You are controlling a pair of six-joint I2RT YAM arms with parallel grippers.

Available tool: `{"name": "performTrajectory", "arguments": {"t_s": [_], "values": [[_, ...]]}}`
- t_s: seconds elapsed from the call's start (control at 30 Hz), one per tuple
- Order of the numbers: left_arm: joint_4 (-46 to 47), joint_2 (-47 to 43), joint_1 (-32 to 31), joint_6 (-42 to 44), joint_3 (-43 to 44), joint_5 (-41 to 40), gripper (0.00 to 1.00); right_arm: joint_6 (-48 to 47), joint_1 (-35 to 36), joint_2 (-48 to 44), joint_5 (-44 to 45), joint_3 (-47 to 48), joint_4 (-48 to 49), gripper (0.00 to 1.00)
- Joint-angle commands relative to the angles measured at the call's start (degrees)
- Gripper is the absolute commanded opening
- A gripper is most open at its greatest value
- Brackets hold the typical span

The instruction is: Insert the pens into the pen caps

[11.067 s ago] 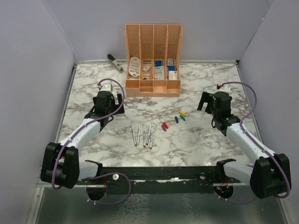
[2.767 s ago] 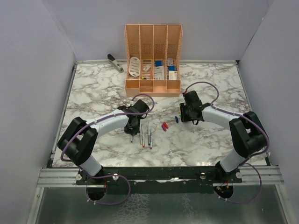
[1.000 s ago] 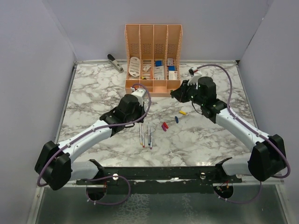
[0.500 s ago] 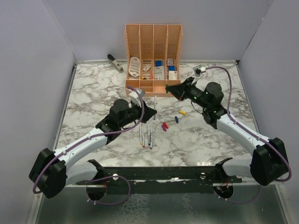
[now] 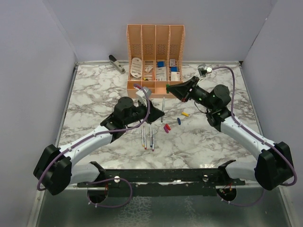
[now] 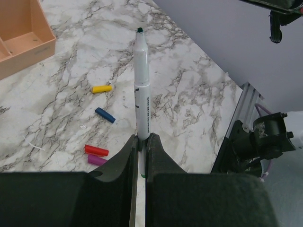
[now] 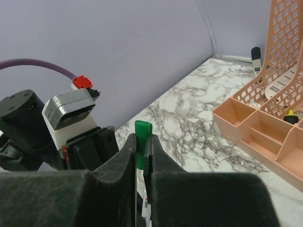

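My left gripper (image 5: 159, 113) is shut on a white-grey pen (image 6: 142, 94) and holds it tip-up above the table. The pen's small dark green tip points toward my right gripper (image 5: 169, 87), which hangs a little above and beyond it. My right gripper (image 7: 141, 142) is shut on the green pen cap (image 7: 142, 135), and a short gap separates cap and tip. The other pens (image 5: 147, 137) lie side by side on the marble. The yellow cap (image 5: 185, 114), blue cap (image 5: 179, 121), red cap (image 6: 96, 150) and purple cap (image 6: 97, 160) lie loose to their right.
A peach-coloured organiser (image 5: 155, 87) stands at the back centre, close behind both grippers. A grey marker (image 5: 116, 63) lies at the back left. Purple-grey walls close in the marble table (image 5: 94, 94) on three sides.
My left gripper has swung right and up with the pen, which now stands upright. My right gripper has moved left with the green cap toward the pen tip.
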Motion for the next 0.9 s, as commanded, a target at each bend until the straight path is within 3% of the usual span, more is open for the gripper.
{"name": "performTrajectory", "arguments": {"t_s": [0.0,0.87], "values": [[2.1,0.3,0.2,-0.6,2.3,3.1,0.00,2.5,0.3,-1.7,-2.5,-1.1,4.2,0.02],[4.4,1.0,0.2,-1.2,2.2,4.5,0.00,5.4,0.4,-0.5,6.1,-9.3,24.0,0.02]]}}
